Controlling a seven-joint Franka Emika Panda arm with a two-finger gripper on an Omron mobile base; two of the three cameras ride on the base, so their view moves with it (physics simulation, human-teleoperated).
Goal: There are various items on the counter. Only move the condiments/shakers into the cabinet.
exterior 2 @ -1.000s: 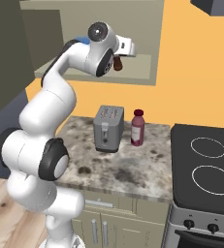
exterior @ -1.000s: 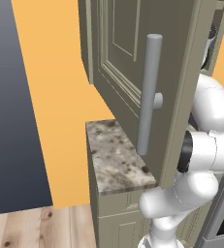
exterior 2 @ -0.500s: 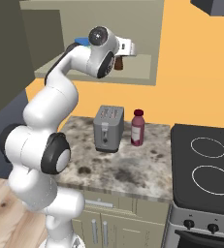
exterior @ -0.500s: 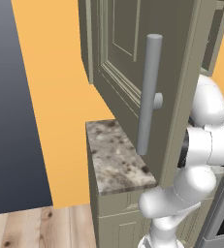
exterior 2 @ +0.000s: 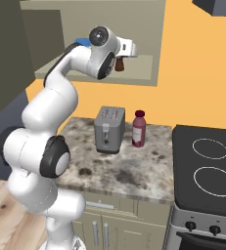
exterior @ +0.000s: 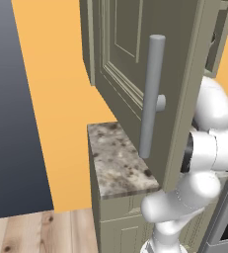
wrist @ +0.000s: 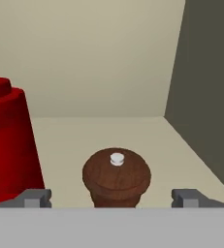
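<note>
Left base view: the cabinet door with its bar handle stands above the counter. Right base view: a toaster and a red bottle sit on the counter, and my arm reaches onto the cabinet shelf. Hand view: a red container at left; the brown shaker stands upright on the shelf between my gripper fingers, spread wide and clear of it.

Shaker dark reddish-brown, white dot on top. Cabinet olive-grey, interior beige. Counter speckled grey-brown. Toaster grey. Bottle maroon. Wall orange. Stovetop black, white rings.
</note>
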